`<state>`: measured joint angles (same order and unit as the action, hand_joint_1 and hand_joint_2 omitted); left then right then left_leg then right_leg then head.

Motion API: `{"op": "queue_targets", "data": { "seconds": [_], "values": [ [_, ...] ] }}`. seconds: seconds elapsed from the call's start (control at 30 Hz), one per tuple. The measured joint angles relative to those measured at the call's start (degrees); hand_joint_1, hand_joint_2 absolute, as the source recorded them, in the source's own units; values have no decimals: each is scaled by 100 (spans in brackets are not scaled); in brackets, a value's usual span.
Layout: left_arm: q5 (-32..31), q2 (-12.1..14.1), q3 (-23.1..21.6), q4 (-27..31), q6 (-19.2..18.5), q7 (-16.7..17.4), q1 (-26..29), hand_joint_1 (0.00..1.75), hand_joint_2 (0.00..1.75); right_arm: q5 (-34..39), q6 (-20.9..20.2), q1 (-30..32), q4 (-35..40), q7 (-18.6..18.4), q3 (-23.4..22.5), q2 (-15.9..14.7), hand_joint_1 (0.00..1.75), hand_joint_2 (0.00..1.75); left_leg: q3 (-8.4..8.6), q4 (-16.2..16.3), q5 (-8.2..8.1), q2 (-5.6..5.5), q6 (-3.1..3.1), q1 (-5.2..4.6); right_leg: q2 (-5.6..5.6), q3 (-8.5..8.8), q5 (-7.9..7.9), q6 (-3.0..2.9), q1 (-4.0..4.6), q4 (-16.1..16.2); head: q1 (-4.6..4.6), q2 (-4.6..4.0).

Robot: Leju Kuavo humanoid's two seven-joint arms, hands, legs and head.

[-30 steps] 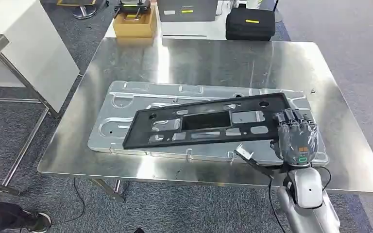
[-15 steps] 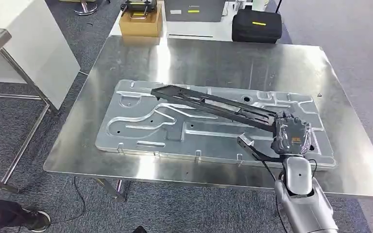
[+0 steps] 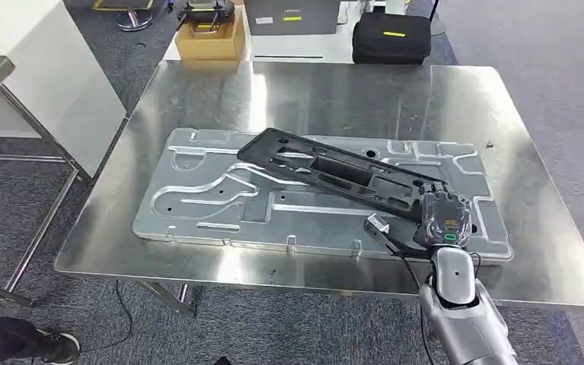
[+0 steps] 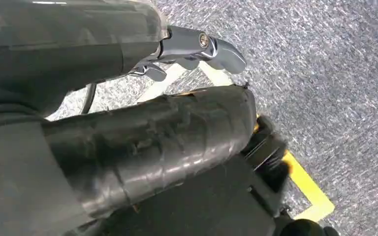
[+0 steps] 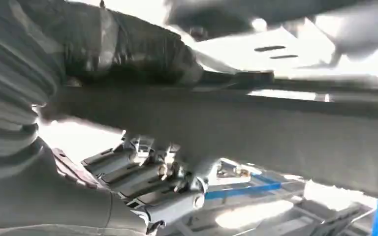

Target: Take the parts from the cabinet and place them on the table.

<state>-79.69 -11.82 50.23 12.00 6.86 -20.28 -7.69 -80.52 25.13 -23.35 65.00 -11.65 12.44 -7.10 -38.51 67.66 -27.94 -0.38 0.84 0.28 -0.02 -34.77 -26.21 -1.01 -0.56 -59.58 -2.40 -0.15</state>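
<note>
Steel table [image 3: 198, 91], black panel [image 3: 327, 171] in right hand [image 3: 442, 220]

Glossy steel table [image 3: 319, 91] — matt black plastic panel [image 3: 327, 171], shiny pressed-metal sheet [image 3: 213, 205].

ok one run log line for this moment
right hand: grips black panel end | panel: over silver plate on table | left hand: holds nothing

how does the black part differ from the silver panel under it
The black part is dark, matte, narrow and long; the silver panel is shiny, pressed metal and much wider. The black part is gripped at one end by the right hand and slants across above the silver panel, while the silver panel lies flat on the steel table, held by nothing. Both are long, flat pieces with holes and cut-outs.
</note>
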Motion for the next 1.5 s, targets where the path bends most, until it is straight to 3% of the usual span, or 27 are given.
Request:
{"op": "queue_targets", "data": {
  "seconds": [0.03, 0.07, 0.17, 0.23, 0.27, 0.3, 0.37, 0.4, 0.47, 0.53, 0.57, 0.6, 0.7, 0.77, 0.8, 0.87, 0.9, 0.93, 1.0, 1.07, 1.13, 1.17, 1.27, 1.33, 1.4, 1.43, 1.5],
  "values": [
    [15, 2, 0, 0, 9, -11, -2, 0, 0, -11, -67, -1, -17, 32, 41, -2, 0, 175, 255, -512, 227, 0, 39, -4, 4, 8, -8, 6, 0, -2, 0, 0],
    [24, 4, 0, 0, 13, -13, -5, 0, 0, -22, -129, -2, -33, 50, 87, -4, 0, 0, 379, -776, 194, -3, 66, -22, 8, 0, -18, 24, 24, -14, 0, 0],
    [76, 6, 2, 0, 28, -46, 14, 0, 0, -24, -271, 34, -35, 114, 185, -87, 0, 0, 410, -847, 185, -6, 69, -51, 11, -9, 4, 108, 13, 12, 0, 0],
    [100, 9, 2, 0, 57, -74, 30, 0, 0, -20, -330, 52, 61, 159, 264, -181, 0, 0, 477, -981, 258, 9, 152, 19, 11, -8, -37, 175, 8, -6, -2, 0],
    [105, 7, 2, 0, 61, -81, 30, 0, 0, -2, -343, 64, 90, 186, 286, -228, 0, 0, 496, -1008, 270, 7, 180, 12, 10, -57, -156, 195, 15, -157, -11, 0],
    [111, 7, 2, 0, 68, -83, 25, 0, 0, 18, -360, 74, 112, 188, 293, -269, 0, 0, 496, -1008, 271, 6, 193, 12, 11, -188, -335, 207, 10, -440, -9, 0],
    [120, 9, 2, 0, 72, -83, 35, 0, 0, 31, -413, 135, 142, 197, 352, -352, 0, 0, 498, -1005, 264, 8, 208, 4, 10, -630, -738, 251, -17, -1358, -7, 0],
    [142, 11, 2, 0, 76, -85, 45, 0, 0, 31, -436, 184, 207, 210, 369, -404, 0, 0, 497, -997, 261, 10, 210, 3, 9, -778, -791, 270, -32, -1641, -9, 0],
    [177, 13, 2, 0, 85, -103, 61, 0, 0, 68, -566, 314, 409, 286, 411, -551, 0, 0, 508, -972, 238, 7, 199, 11, 7, -664, -509, 299, -70, -1387, -11, 0],
    [218, 13, 4, 0, 87, -118, 79, 0, 0, 129, -721, 447, 685, 343, 463, -748, 0, 0, 520, -912, 186, -5, 161, 25, -5, -143, 3, 317, -111, -359, -9, 0],
    [231, 15, 4, 0, 94, -133, 91, 0, 0, 181, -788, 518, 845, 363, 483, -860, 0, 0, 511, -894, 164, -9, 134, 20, -13, -3, -50, 312, -114, -69, -13, 0],
    [247, 15, 4, 0, 96, -142, 94, 0, 0, 228, -846, 597, 991, 378, 498, -945, 0, 0, 492, -850, 140, -19, 96, -17, 13, 16, -35, 269, -63, -14, -7, 0],
    [313, 26, 13, 0, 112, -173, 130, 0, 0, 276, -891, 852, 1384, 380, 518, -1181, 0, 0, 509, -896, 154, -13, 18, -14, 27, -8, -31, 191, -40, -31, -2, 0],
    [358, 31, 35, 0, 136, -214, 136, 0, 0, 341, -891, 1120, 1808, 352, 505, -1374, 0, 0, 454, -741, -7, 4, -40, 8, 14, 29, -9, 111, -81, 22, -5, 0],
    [396, 31, 46, 0, 147, -229, 147, 0, 0, 391, -894, 1268, 2027, 337, 489, -1469, 0, 0, 331, -440, -216, 6, -50, 9, -4, 33, -19, 65, -77, 22, 2, 0],
    [437, 31, 87, 0, 179, -267, 190, 0, 0, 463, -905, 1637, 2460, 326, 415, -1656, 0, 0, -80, 482, -664, 6, -73, 13, -36, 39, -35, 38, -49, 21, 0, 0],
    [441, 31, 107, 0, 186, -273, 218, 0, 0, 472, -913, 1775, 2606, 323, 387, -1723, 0, 0, -240, 835, -764, 7, -75, 14, -40, 39, -39, 32, -35, 18, 2, 0],
    [441, 31, 125, 0, 186, -275, 244, 0, 0, 472, -918, 1869, 2706, 321, 369, -1773, 0, 0, -279, 920, -724, 7, -70, 15, -33, 42, -42, 27, -27, 16, 0, 0],
    [444, 39, 133, 0, 186, -280, 256, 0, 0, 474, -920, 1983, 2888, 310, 352, -1847, 0, 0, -2, 352, -329, 6, -32, 12, 5, 57, -46, 28, -20, 8, 0, 0],
    [446, 46, 136, 0, 188, -282, 239, 0, 0, 477, -926, 2042, 3034, 308, 339, -1897, 0, 0, 506, -670, 108, 5, 49, 2, 26, 83, -59, 41, -16, 5, 0, 0],
    [476, 48, 144, 0, 190, -295, 218, 0, 0, 628, -847, 2169, 3168, 381, 297, -1945, 0, 0, 585, -839, 39, 4, 63, -28, 33, 61, -55, 110, 9, -1, 0, 0],
    [501, 48, 151, 0, 199, -315, 225, 0, 0, 764, -680, 2316, 3270, 512, 260, -1967, 0, 0, 581, -847, 43, -14, 75, -38, 24, 71, -54, 129, 0, 6, -2, 0],
    [529, 52, 184, 0, 267, -345, 302, 0, 0, 1417, 920, 2805, 3861, 1573, 65, -1695, 0, 0, 658, -999, 129, -5, 174, 10, 12, 86, -111, 201, -21, -34, -4, 0],
    [529, 50, 201, 0, 302, -374, 300, 0, 0, 1697, 1433, 3013, 4200, 2253, -88, -1201, 0, 0, 673, -1030, 144, 19, 199, 14, 12, -188, -523, 220, -16, -626, -9, 0],
    [527, 44, 219, 0, 337, -374, 302, 0, 0, 2237, 1463, 3266, 4472, 3156, -346, -521, 0, 0, 670, -1026, 137, 33, 208, 8, 9, -599, -885, 248, -43, -1509, -11, 0],
    [527, 44, 225, 0, 374, -363, 307, 0, 0, 2543, 1460, 3391, 4573, 3531, -512, -250, 0, 0, 670, -1022, 133, 31, 206, 9, 9, -688, -894, 259, -50, -1690, -9, 0],
    [520, 42, 254, 0, 459, -306, 336, 0, 0, 3129, 1460, 3536, 4726, 3990, -812, 230, 0, 0, 680, -1008, 119, 30, 185, 13, 6, -465, -549, 278, -87, -1244, -9, 0]
  ]
}}
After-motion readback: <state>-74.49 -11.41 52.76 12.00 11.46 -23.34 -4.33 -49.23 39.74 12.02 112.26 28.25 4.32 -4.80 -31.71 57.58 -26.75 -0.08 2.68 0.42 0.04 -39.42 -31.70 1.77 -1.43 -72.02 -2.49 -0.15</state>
